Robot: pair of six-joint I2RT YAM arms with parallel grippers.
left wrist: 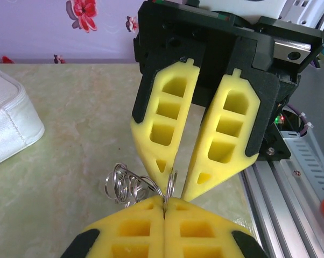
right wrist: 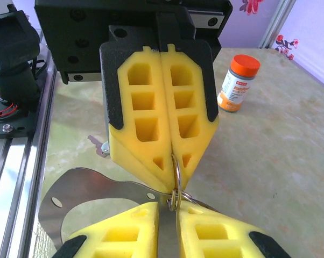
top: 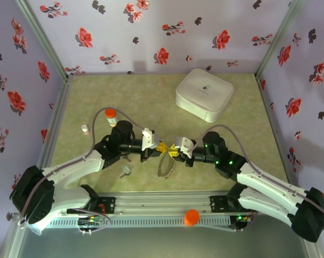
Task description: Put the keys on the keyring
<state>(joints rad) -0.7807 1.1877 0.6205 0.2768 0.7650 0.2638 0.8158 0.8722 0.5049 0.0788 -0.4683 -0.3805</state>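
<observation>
The keyring is a bunch of silver split rings (left wrist: pixel 124 185) with a flat metal tag (right wrist: pixel 86 188), held above the table between the two arms (top: pixel 165 164). My left gripper (left wrist: pixel 164 200) is shut on one ring (right wrist: pixel 176 169), which stands upright in its tips. Facing it, my right gripper (right wrist: pixel 175 207) stands narrowly open, its yellow fingertips (left wrist: pixel 156 161) on either side of that same ring. One silver-grey key (top: pixel 125 171) lies on the table near the left arm, also seen behind the left fingers (right wrist: pixel 100 146). The other key is on the table too, partly under the left arm.
An orange-capped vial (top: pixel 111 115) stands at the left back, near a small white piece (top: pixel 85 129). A white rounded-square box (top: pixel 204 94) sits at the back right. An orange cap (top: pixel 191 216) rests on the metal rail at the near edge.
</observation>
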